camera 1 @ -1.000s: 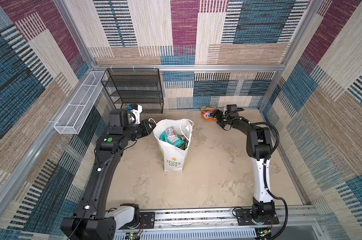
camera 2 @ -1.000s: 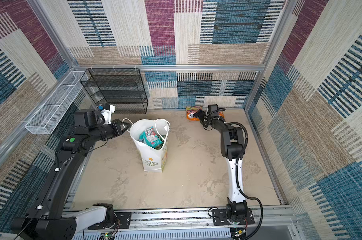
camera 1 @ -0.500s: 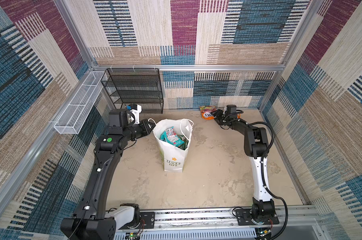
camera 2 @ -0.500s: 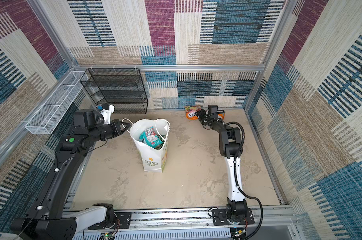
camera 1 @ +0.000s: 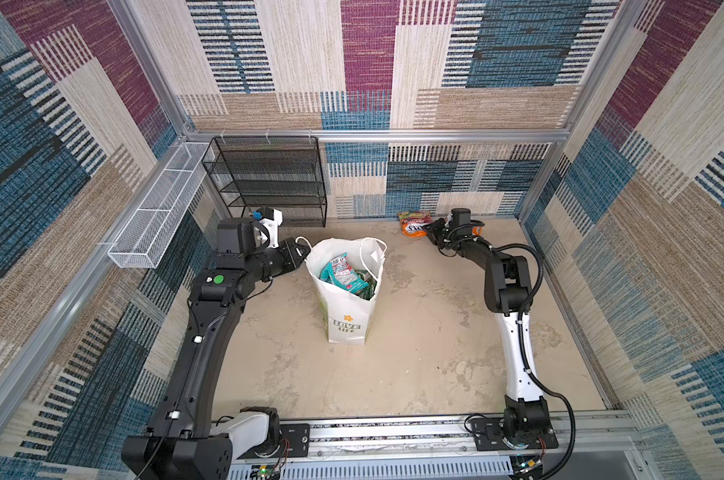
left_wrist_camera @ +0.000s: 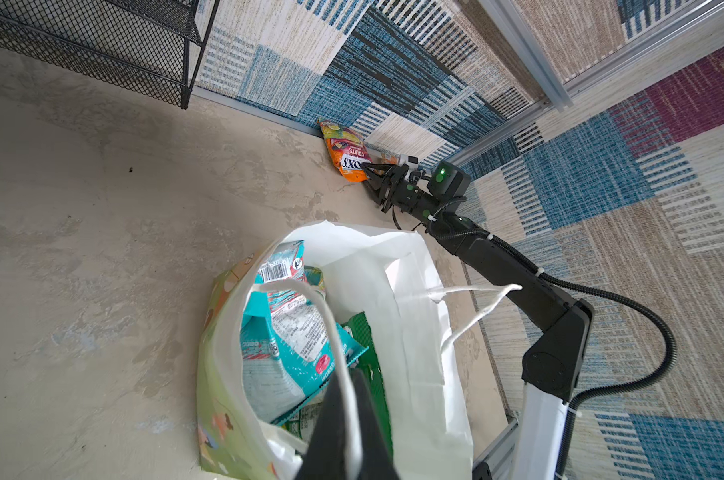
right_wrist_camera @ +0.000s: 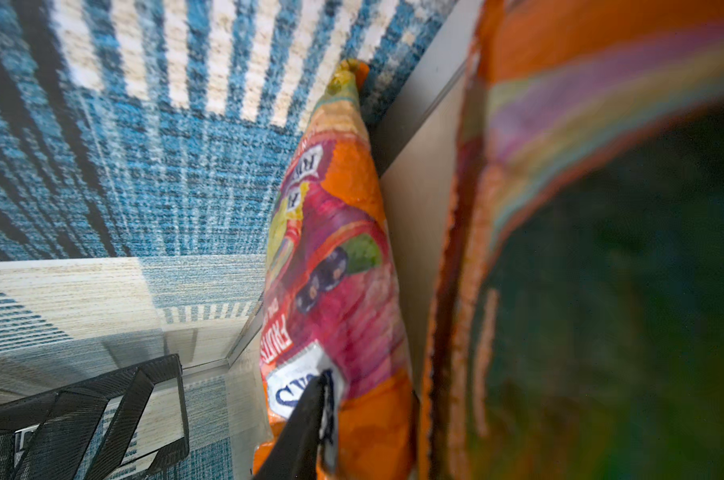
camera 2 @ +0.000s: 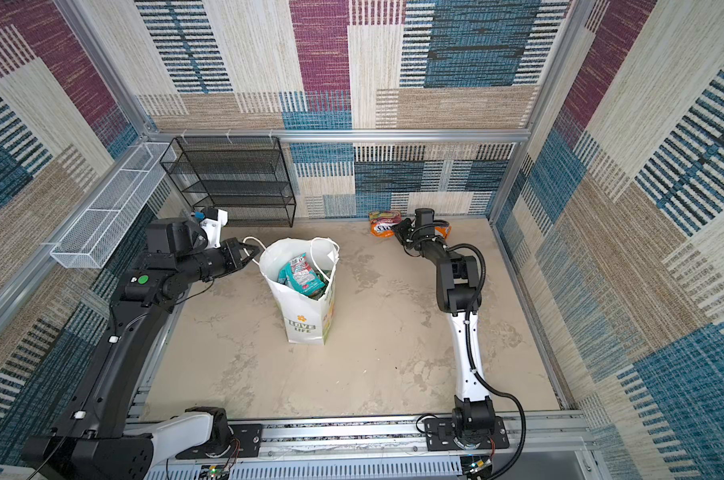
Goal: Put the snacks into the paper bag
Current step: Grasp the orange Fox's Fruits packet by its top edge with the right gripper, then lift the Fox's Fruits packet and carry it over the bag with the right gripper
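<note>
The white paper bag (camera 1: pixel 345 324) (camera 2: pixel 306 322) stands mid-floor, with teal and green snacks (camera 1: pixel 343 274) (left_wrist_camera: pixel 285 345) inside. My left gripper (camera 1: pixel 304 249) (left_wrist_camera: pixel 349 374) is shut on the bag's near cord handle (left_wrist_camera: pixel 331 324) and holds the mouth wide. An orange snack packet (camera 1: pixel 413 224) (camera 2: pixel 383 224) (right_wrist_camera: pixel 339 270) lies against the back wall. My right gripper (camera 1: pixel 430 230) (left_wrist_camera: pixel 368 168) (right_wrist_camera: pixel 325 382) is closing on its near end. One finger presses its face and the other is hidden behind it. A second orange packet (camera 1: pixel 476 228) (right_wrist_camera: pixel 601 208) lies beside the right wrist.
A black mesh rack (camera 1: pixel 268 183) stands at the back left against the wall. A white wire basket (camera 1: pixel 156 216) hangs on the left wall. The right gripper works close to the back wall's base. An aluminium rail (camera 1: pixel 393 432) runs along the front.
The right gripper's jaws are closing from wide open onto the end of the orange packet. The left arm, the handle and the bag have stayed where they were.
</note>
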You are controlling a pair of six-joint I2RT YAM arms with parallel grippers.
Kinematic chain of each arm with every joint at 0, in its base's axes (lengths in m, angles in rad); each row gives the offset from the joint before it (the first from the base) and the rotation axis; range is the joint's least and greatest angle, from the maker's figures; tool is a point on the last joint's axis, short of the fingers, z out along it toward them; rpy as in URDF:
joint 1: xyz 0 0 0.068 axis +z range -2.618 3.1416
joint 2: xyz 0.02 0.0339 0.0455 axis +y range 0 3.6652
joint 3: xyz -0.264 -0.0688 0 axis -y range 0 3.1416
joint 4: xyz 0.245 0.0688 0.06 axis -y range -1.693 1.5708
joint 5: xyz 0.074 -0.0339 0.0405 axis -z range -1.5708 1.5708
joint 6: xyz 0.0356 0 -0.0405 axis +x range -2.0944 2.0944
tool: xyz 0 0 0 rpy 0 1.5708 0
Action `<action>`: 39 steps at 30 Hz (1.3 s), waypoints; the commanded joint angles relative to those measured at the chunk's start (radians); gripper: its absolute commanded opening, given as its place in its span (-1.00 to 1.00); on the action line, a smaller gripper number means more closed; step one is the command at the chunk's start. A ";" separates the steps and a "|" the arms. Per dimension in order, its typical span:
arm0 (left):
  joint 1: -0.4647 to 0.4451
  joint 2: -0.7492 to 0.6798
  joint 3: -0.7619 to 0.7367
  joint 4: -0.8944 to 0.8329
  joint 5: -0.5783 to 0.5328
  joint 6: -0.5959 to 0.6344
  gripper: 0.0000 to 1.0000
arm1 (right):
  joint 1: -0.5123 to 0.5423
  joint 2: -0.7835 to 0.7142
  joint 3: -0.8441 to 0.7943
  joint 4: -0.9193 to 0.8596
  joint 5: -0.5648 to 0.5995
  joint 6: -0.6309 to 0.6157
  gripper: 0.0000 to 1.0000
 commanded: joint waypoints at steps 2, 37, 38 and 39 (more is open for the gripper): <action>0.001 -0.002 0.004 0.026 -0.006 0.000 -0.95 | -0.001 0.064 0.119 -0.036 -0.019 0.041 -0.38; 0.003 0.009 -0.003 0.036 0.008 -0.008 -0.94 | -0.016 -0.859 -0.844 0.260 -0.089 -0.011 -1.00; 0.002 0.012 -0.001 0.035 0.010 -0.011 -0.95 | -0.016 -0.898 -0.855 0.243 -0.090 -0.027 -1.00; 0.002 0.012 -0.001 0.036 0.018 -0.013 -0.95 | -0.016 -0.936 -0.862 0.221 -0.088 -0.045 -1.00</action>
